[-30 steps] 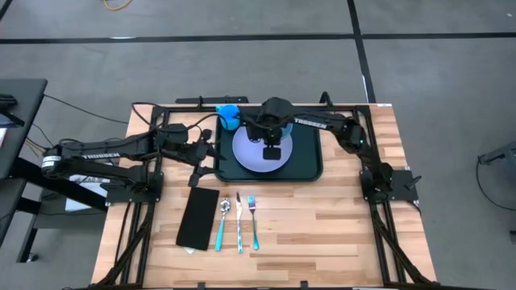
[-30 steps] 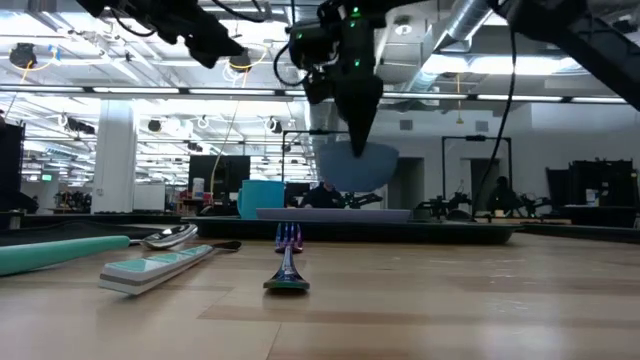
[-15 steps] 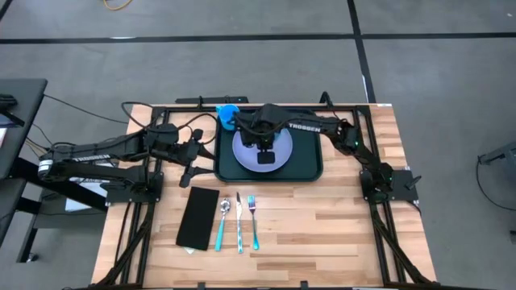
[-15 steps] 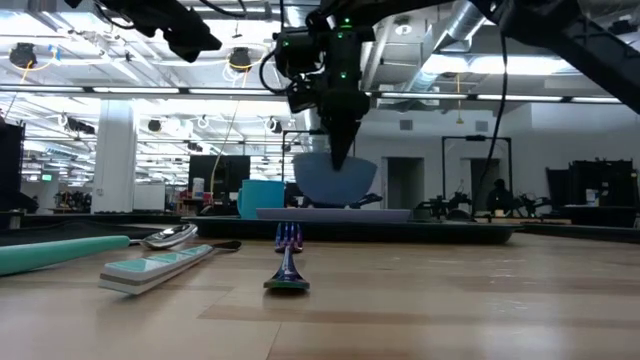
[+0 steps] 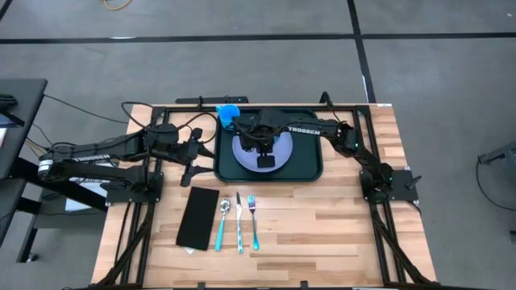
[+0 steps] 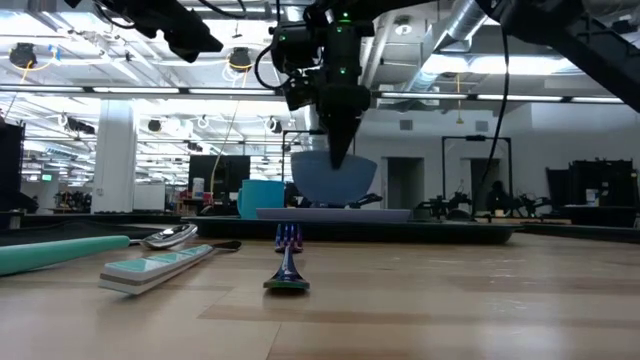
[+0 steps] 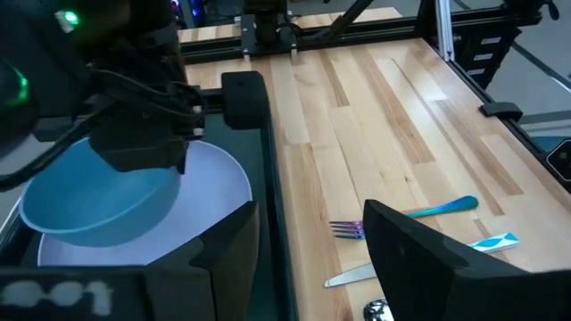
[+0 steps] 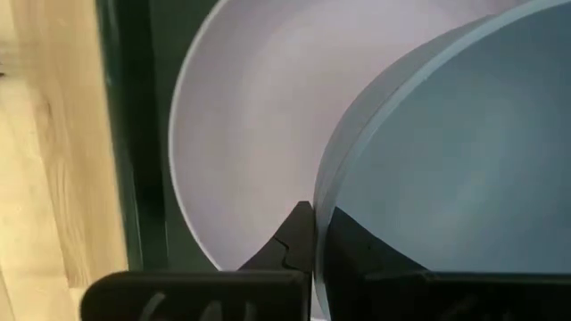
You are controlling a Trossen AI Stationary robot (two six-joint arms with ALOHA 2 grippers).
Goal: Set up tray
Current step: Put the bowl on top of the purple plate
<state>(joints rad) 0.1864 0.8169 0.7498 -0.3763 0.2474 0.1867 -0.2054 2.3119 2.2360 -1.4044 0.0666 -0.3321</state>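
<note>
My right fingers (image 8: 314, 234) pinched the bowl (image 7: 98, 203) rim, setting it on the plate (image 5: 244, 151) in the tray (image 5: 310, 161); letting go seemed next, left fingers (image 7: 308, 254) spread beside it.

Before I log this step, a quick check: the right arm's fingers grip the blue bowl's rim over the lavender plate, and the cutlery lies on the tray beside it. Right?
Not quite. The right gripper does pinch the blue bowl rim over the lavender plate, but the cutlery is not on the tray. The high view shows it on the bare wooden table in front of the tray, beside the black napkin.
</note>
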